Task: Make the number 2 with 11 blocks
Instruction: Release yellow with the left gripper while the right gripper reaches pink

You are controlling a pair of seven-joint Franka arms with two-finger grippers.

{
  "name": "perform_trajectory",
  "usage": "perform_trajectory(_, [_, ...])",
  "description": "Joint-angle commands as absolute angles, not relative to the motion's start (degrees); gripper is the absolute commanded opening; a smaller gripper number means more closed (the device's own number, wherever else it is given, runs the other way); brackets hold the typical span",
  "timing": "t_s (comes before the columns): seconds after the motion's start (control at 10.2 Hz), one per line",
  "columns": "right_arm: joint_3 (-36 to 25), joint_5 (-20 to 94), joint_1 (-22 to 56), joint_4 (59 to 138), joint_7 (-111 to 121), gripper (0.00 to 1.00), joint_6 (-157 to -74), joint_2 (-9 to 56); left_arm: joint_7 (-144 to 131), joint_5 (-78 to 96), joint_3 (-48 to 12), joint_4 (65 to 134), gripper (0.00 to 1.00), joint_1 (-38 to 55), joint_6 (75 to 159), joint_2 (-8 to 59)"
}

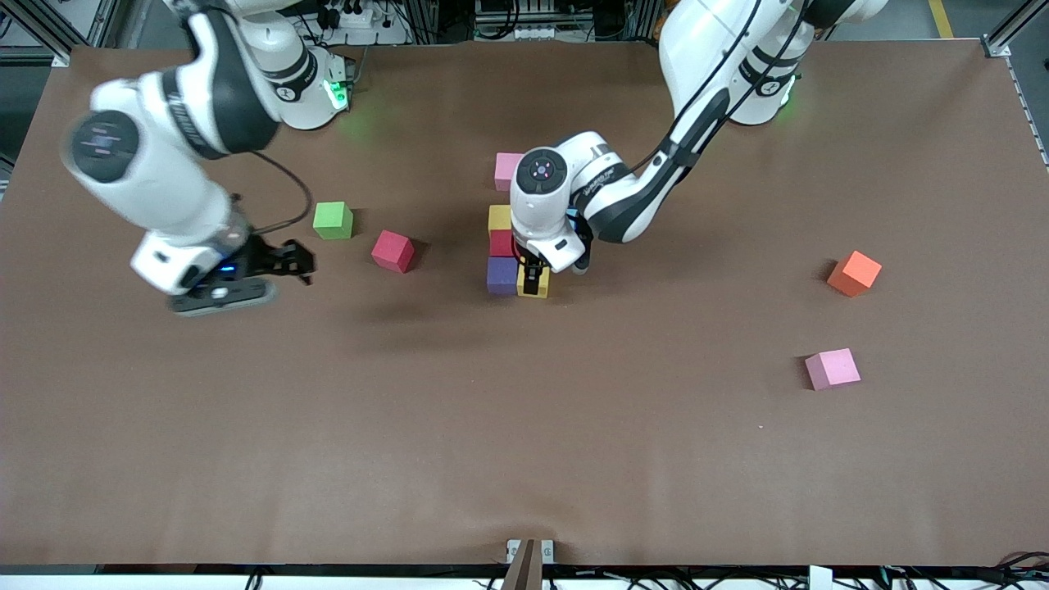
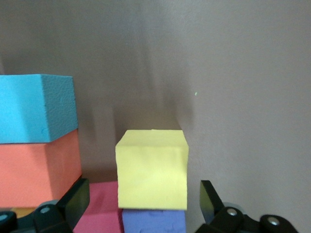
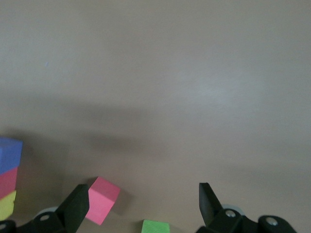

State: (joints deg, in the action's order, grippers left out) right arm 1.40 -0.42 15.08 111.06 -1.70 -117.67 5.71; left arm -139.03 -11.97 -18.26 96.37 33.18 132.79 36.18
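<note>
Front view: left tool (image 1: 533, 277) is straddling, wide open, a yellow block (image 1: 537, 286) beside the purple block (image 1: 502, 274) mid-counter; right tool (image 1: 297, 260), open, is hovering near a red block (image 1: 392, 251).

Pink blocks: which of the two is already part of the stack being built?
The pink block nearer the robots' bases, heading the column of cubes. The other pink block lies alone toward the left arm's end.

On the brown bench (image 1: 574, 426) sat a green cube (image 1: 333, 220), a red block (image 1: 392, 251), an orange block (image 1: 854, 273) and a pink block (image 1: 833, 369).
</note>
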Motion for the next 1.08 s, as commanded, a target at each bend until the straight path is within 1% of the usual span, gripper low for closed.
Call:
perform_trajectory(0.0, [1.14, -1.23, 16.87, 118.89, 7.87, 1.00, -124.17, 4.57, -135.38, -12.22, -18.11, 97.21, 1.00, 33.40, 130.00, 31.74])
perform_trajectory(0.2, [1.14, -1.23, 19.68, 122.85, 17.00, 1.00, -127.33, 4.57, -128.01, -12.22, -18.11, 97.12, 1.00, 32.79, 127.02, 29.46])
perform_trajectory(0.39, [1.14, -1.23, 22.05, 127.77, 22.13, 1.00, -132.43, 4.83, -119.57, -12.22, -18.11, 97.12, 1.00, 31.30, 123.94, 27.69])
perform_trajectory(0.59, [1.14, -1.14, 24.95, 129.19, 23.20, 1.00, -132.80, 4.92, -109.74, -12.22, -17.58, 96.68, 1.00, 30.15, 123.13, 27.25])
perform_trajectory(0.79, [1.23, -0.97, 27.06, 130.16, 23.99, 1.00, -132.54, 6.15, -101.82, -12.22, -17.67, 96.77, 1.00, 28.31, 123.05, 25.76])
perform_trajectory(0.98, [1.23, -0.88, 28.56, 130.69, 23.99, 1.00, -132.36, 7.64, -93.81, -12.22, -17.67, 96.86, 1.00, 27.25, 121.13, 24.53])
